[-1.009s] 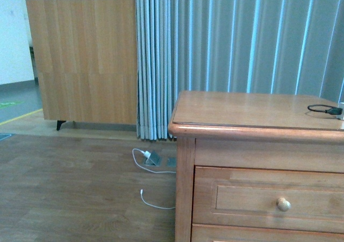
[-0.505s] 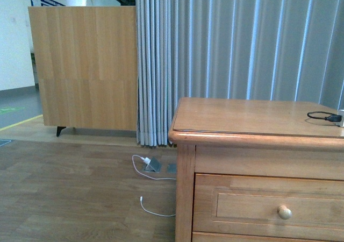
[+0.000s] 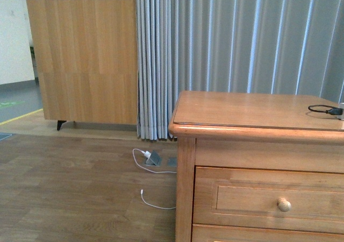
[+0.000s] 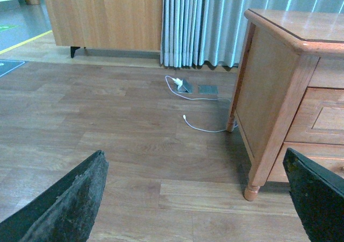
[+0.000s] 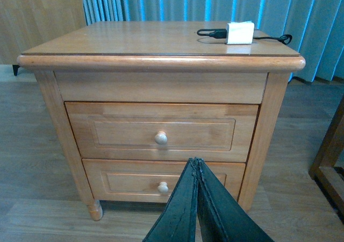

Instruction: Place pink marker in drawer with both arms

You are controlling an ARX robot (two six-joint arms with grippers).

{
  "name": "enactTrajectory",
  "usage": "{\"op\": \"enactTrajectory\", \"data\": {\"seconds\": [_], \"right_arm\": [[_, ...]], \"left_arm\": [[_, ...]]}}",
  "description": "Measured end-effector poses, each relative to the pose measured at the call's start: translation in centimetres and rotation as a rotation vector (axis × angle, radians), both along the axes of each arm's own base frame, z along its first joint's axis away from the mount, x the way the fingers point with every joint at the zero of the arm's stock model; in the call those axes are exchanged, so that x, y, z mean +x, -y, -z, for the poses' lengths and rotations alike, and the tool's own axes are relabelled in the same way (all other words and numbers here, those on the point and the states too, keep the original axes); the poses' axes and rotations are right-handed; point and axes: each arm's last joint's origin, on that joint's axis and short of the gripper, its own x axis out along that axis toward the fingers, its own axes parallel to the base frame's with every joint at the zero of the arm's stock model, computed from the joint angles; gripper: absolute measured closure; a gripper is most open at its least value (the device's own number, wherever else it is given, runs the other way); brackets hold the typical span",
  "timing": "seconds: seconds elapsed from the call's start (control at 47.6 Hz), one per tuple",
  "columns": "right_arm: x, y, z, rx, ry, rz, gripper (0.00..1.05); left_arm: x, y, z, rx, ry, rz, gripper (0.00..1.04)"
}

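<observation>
The pink marker is not in any view. The drawer (image 5: 160, 133) is the taller upper one of the honey-brown nightstand, shut, with a round knob; the front view shows it low at the right (image 3: 269, 198). My right gripper (image 5: 196, 161) is shut with nothing in it, its tip in front of the lower drawer and apart from the nightstand. My left gripper (image 4: 193, 155) is open and empty, hanging over the wood floor to the left of the nightstand's front leg. Neither arm shows in the front view.
A white adapter (image 5: 239, 32) with a black cable (image 3: 324, 109) lies on the nightstand top (image 3: 242, 108). A white cable and a floor socket (image 3: 153, 158) lie by the grey curtain (image 3: 236, 37). A wooden cabinet (image 3: 86, 59) stands at the back left. Another furniture leg (image 5: 329, 142) stands right of the nightstand.
The front view tilted up slightly half a second ago and has come back to where it was. Nothing in the scene itself has moved.
</observation>
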Motion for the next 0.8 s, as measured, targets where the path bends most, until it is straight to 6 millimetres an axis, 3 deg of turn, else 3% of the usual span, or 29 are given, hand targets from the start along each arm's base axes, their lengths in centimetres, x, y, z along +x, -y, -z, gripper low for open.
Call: {"op": "enactTrajectory", "data": {"seconds": [0.799], "right_arm": [[-1.9, 0.0, 0.3, 0.000, -0.002, -0.002, 1.03]], "left_arm": [[0.0, 0.0, 0.0, 0.000, 0.000, 0.000, 0.06]]}}
